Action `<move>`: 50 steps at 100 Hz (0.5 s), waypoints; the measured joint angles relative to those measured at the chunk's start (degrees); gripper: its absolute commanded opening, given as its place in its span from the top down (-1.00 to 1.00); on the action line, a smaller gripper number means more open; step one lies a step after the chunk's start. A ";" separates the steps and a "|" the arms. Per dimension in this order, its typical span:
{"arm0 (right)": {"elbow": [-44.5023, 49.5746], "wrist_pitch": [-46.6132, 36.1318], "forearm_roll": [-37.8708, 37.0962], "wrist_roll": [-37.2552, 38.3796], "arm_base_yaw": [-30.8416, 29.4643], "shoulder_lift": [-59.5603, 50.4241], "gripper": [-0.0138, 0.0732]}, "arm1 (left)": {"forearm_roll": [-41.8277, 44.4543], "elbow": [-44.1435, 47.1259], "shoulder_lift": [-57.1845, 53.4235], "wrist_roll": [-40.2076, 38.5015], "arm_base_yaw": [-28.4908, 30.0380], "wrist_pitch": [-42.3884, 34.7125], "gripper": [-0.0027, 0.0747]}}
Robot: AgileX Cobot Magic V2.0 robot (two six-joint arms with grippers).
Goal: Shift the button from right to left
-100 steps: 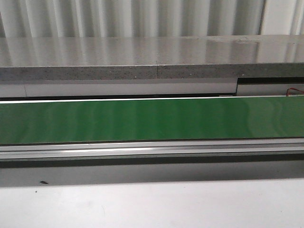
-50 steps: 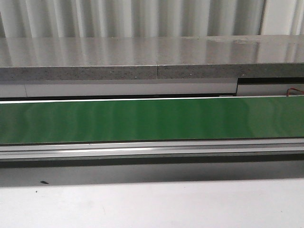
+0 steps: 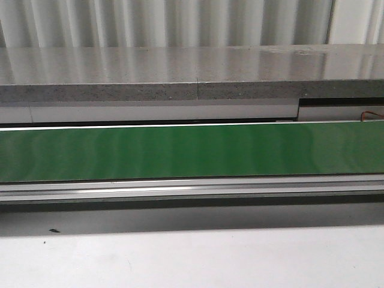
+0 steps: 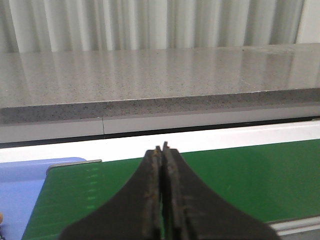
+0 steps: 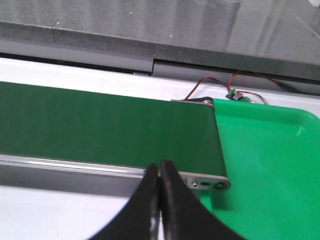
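Note:
The button is out of view in every frame. My left gripper (image 4: 162, 148) is shut with nothing between its jaws and hangs over the left end of the green conveyor belt (image 4: 240, 180). My right gripper (image 5: 160, 165) is shut and empty, just in front of the belt's right end (image 5: 100, 127) and its metal side rail (image 5: 210, 183). Neither gripper shows in the front view, which holds only the belt (image 3: 192, 150).
A bright green tray (image 5: 270, 165) lies past the belt's right end, with red and black wires (image 5: 215, 82) behind it. A pale blue tray (image 4: 20, 190) lies past the belt's left end. A grey stone ledge (image 3: 192, 75) runs behind the belt. A white tabletop (image 3: 192, 258) lies in front.

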 measured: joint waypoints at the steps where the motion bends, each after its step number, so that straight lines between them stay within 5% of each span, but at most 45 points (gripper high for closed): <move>1: 0.00 0.00 0.00 0.00 0.00 0.00 0.84 | 0.11 0.24 -0.27 0.00 0.00 0.00 0.99; 50: 0.09 0.10 0.00 0.00 0.00 0.00 0.84 | 0.10 4.31 -8.04 0.00 0.70 5.96 0.98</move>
